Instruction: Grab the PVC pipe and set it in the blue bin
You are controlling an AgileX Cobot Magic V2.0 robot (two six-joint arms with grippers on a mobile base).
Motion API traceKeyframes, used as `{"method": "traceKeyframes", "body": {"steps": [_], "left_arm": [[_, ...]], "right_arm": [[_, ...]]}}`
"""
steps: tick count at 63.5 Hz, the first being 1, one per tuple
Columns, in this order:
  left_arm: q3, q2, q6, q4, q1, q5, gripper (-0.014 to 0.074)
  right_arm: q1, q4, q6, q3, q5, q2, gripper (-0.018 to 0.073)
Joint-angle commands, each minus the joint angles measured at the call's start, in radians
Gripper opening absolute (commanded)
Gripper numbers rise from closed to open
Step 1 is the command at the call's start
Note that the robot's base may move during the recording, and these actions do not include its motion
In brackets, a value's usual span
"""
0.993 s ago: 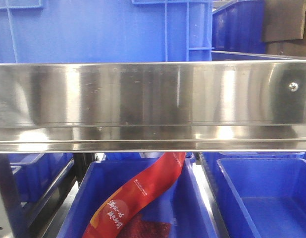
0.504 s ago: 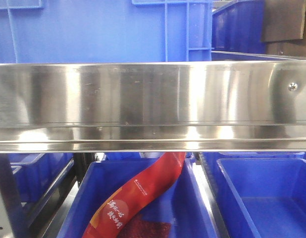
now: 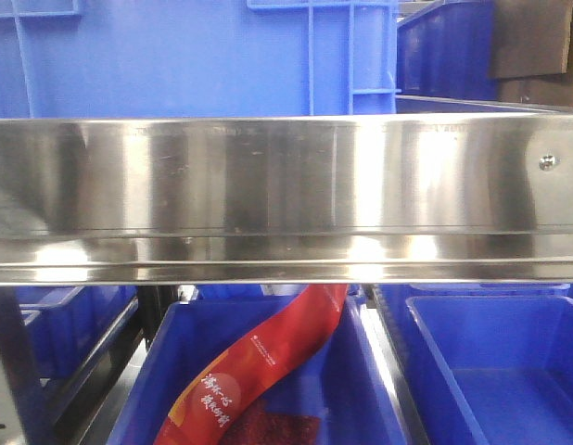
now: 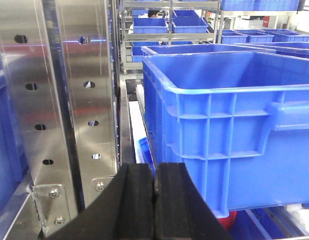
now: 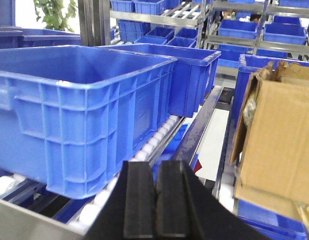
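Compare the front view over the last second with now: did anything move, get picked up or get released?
Nothing visibly moved, and nothing was taken hold of or let go. Only the sheen on the steel rail shifts faintly. The red packet lies as before in its blue bin, and the neighbouring bin is unchanged.

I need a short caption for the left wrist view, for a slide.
Left gripper, shut and empty, faces a blue bin beside a steel upright.
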Motion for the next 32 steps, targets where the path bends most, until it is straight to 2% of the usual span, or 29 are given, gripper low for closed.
{"method": "traceKeyframes", "body": {"steps": [1,32], "left_arm": [[0.01,-0.004,-0.006,-0.009,0.004,-0.016,-0.0111],[0.033,-0.004,-0.006,-0.009,0.004,-0.027,-0.0111]], "right_arm": [[-0.007,-0.006,0.02,0.039,-0.022,-0.054,-0.0162],[-0.007,-0.006,0.024,0.08,-0.007,-0.122,-0.0162]]}}
